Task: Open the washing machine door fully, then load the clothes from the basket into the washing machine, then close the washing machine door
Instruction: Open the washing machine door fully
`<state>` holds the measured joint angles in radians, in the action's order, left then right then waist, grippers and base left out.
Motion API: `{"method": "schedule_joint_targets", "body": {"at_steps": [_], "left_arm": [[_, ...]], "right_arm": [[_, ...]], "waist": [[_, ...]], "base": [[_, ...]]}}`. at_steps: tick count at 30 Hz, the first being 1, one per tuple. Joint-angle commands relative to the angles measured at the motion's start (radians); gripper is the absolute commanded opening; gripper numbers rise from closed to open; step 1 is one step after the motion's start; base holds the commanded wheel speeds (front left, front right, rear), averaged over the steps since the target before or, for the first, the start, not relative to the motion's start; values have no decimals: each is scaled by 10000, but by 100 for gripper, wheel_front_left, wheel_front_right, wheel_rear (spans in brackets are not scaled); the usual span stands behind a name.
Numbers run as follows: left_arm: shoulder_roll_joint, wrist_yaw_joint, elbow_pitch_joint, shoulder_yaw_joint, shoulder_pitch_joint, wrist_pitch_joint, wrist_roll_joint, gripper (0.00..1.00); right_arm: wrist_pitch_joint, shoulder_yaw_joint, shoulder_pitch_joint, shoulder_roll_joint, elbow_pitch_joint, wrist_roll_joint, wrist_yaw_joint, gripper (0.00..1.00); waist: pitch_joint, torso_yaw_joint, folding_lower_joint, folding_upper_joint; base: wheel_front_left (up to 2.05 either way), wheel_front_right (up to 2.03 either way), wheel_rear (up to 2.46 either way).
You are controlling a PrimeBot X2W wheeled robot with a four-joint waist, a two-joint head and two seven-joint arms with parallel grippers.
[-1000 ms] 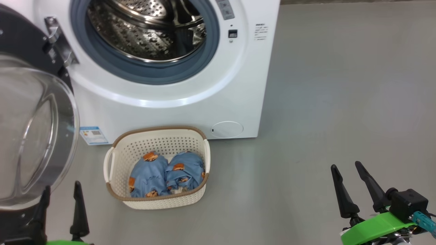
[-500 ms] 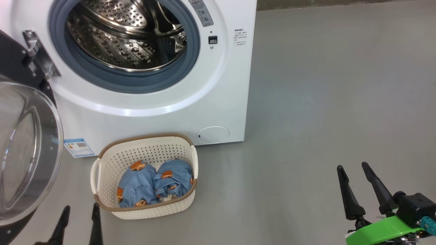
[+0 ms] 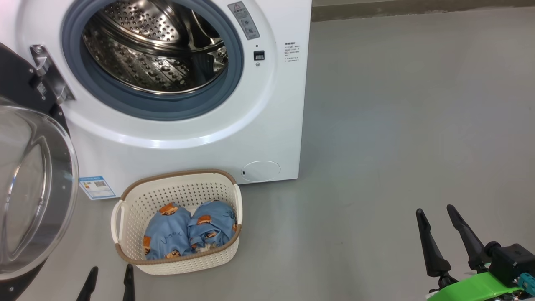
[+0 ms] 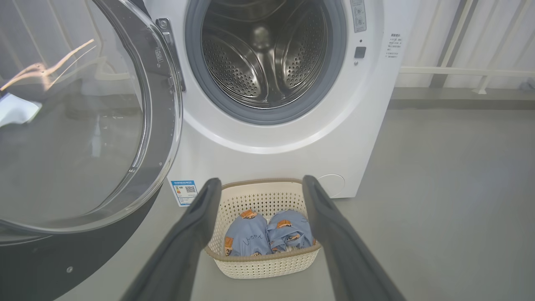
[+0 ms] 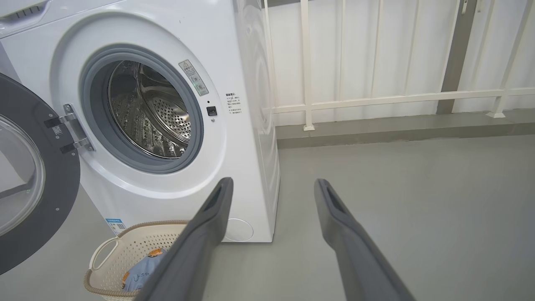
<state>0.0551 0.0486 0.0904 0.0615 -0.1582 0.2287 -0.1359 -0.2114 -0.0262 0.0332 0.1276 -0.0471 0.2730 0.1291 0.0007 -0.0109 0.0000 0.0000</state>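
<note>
While the clothes [image 3: 188,230] lie as two bundles of blue printed cloth inside the basket [image 3: 184,267], the left gripper [image 3: 111,267] is held near the basket's front left corner, apart from it, fingers parted with nothing between them. The basket, cream perforated plastic with a brown woven-look rim, is set on the grey floor [image 3: 397,125] just before the machine [image 3: 271,104], near its round cap [image 3: 260,170]. Above it the steel drum [image 3: 154,54], ringed by a grey-blue gasket [image 3: 167,110], is laid bare. The door [image 3: 25,188], a black ring round a bulging glass bowl, is swung out to the left. The right gripper [image 3: 434,209] is seen low and well apart to the right over bare floor, its long dark fingers likewise spread and empty.
</note>
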Motion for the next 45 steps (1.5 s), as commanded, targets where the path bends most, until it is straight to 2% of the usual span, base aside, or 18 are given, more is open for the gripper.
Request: {"method": "schedule_joint_targets", "body": {"at_steps": [1,15,19,45], "left_arm": [[141,-43,-283,291,138,33,49,100],[126,-155,-349,161,121,37,-230,100],[150,-347,-337,200,197,76,-151,100],[351,-388,212,126,586,249,-348,100]], "right_arm": [[6,169,-74,79,297,-108,16,100],[65,152,-31,23,370,-172,16,100],[52,147,-61,38,339,-155,16,100],[-3,146,-120,-4,166,-176,16,100]], "waist": [[-21,23,0,0],[-77,164,0,0],[-70,182,0,0],[-79,408,0,0]], "base": [[0,0,0],[0,0,0],[0,0,0],[0,0,0]]}}
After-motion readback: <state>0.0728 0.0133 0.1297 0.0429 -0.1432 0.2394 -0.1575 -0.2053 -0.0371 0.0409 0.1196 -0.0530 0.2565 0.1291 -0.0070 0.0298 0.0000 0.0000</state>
